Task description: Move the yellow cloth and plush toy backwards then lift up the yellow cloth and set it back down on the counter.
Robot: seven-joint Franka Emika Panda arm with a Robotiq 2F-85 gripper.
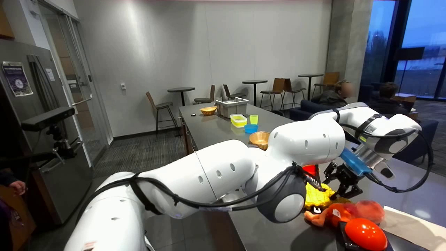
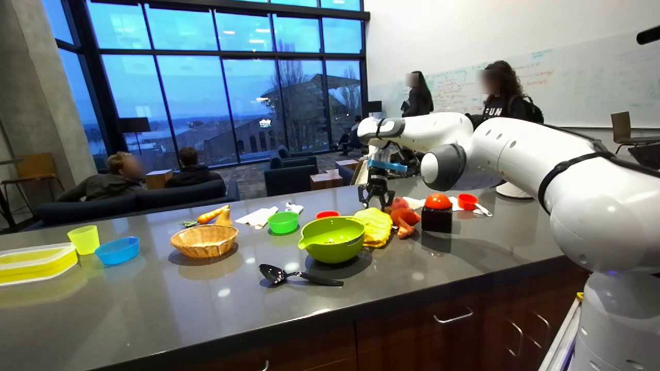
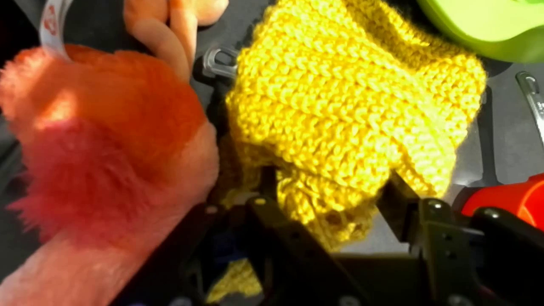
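cloth (image 3: 348, 106): yellow (stitches in ribbed rows) | plush toy (image 3: 119, 140): orange, peach, pinkish-red | counter (image 2: 154, 299): grey | basket (image 2: 203, 248): tan, woven

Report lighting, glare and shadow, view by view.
Wrist view: bright light on the yellow knitted cloth, black two-fingered tool mostly dark; both exterior views: white glare on the smooth grey countertop; an exterior view: shadow under the lime-green spouted bowl.

In an exterior view I have a pale grey wall (image 1: 244, 42), with round tables (image 1: 181, 89), wooden chairs (image 1: 278, 84) and a striped carpet (image 1: 139, 151) before it. Tall black-framed windows (image 2: 192, 111) show me blue sky (image 2: 180, 85) above dark sofas (image 2: 290, 181); writing on the whiteboard (image 2: 577, 87) I can't quite read.
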